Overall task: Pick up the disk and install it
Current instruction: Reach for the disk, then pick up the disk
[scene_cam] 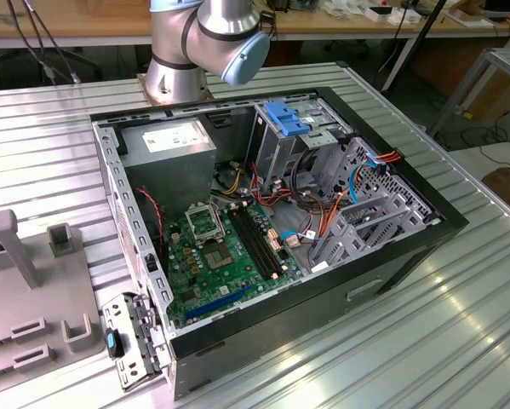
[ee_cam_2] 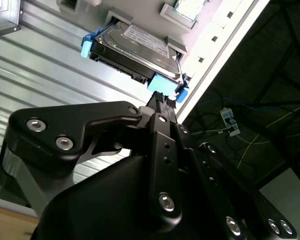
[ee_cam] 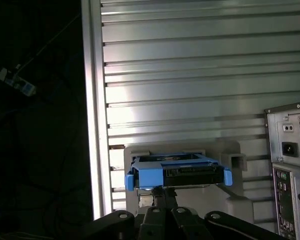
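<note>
While the gripper (ee_cam_2: 162, 100) hangs at the near end of the disk (ee_cam_2: 137, 47), the disk lies in a pale grey holder (ee_cam_2: 202, 35) close to the edge of a ribbed metal table (ee_cam_2: 44, 65). It is a dark hard drive with a white label on its top face, framed by a bright blue carrier whose ends stick out at both sides.

In the first wrist view the disk (ee_cam: 190, 175) is seen end-on, seated in the holder (ee_cam: 225, 150), with the black gripper (ee_cam: 165, 192) just beside the middle of its blue front edge. Whether the two touch cannot be told, nor whether the gripper is clenched or released. The rear panel of a computer case (ee_cam: 290, 165) stands near the holder on the same table (ee_cam: 190, 65).

In the exterior view, the computer case (scene_cam: 391, 273) lies on its side with its cover off. Inside are a green motherboard (scene_cam: 220, 256), a silver power supply (scene_cam: 169, 141), bundled cables and a light-blue latch piece (scene_cam: 284, 115) over the drive bays. The silver robot arm (scene_cam: 208, 43) rises behind the case.
</note>
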Controlling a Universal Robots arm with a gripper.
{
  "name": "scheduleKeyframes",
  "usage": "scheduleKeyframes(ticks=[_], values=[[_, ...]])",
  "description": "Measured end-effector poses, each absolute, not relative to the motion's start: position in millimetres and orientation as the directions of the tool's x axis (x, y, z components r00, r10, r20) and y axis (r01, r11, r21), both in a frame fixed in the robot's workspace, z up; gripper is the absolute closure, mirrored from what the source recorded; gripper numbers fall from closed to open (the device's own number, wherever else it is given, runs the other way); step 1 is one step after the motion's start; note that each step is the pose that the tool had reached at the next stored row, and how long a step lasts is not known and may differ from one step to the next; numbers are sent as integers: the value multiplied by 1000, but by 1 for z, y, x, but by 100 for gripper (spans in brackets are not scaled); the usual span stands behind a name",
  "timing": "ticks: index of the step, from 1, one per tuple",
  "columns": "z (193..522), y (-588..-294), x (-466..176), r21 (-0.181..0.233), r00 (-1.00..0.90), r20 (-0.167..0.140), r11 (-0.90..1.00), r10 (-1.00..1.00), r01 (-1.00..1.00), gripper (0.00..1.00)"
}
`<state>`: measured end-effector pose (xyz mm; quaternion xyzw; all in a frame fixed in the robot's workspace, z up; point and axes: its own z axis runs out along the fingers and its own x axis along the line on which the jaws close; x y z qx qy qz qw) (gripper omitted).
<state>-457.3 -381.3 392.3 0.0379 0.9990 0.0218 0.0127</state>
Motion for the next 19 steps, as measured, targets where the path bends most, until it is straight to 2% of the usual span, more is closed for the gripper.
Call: scheduleKeyframes(ticks=[8, 19], values=[[392, -381, -457, 44, -998, -24, 997, 59, 58, 89], [392, -381, -458, 45, -981, -24, 981, -190, -191, 89]])
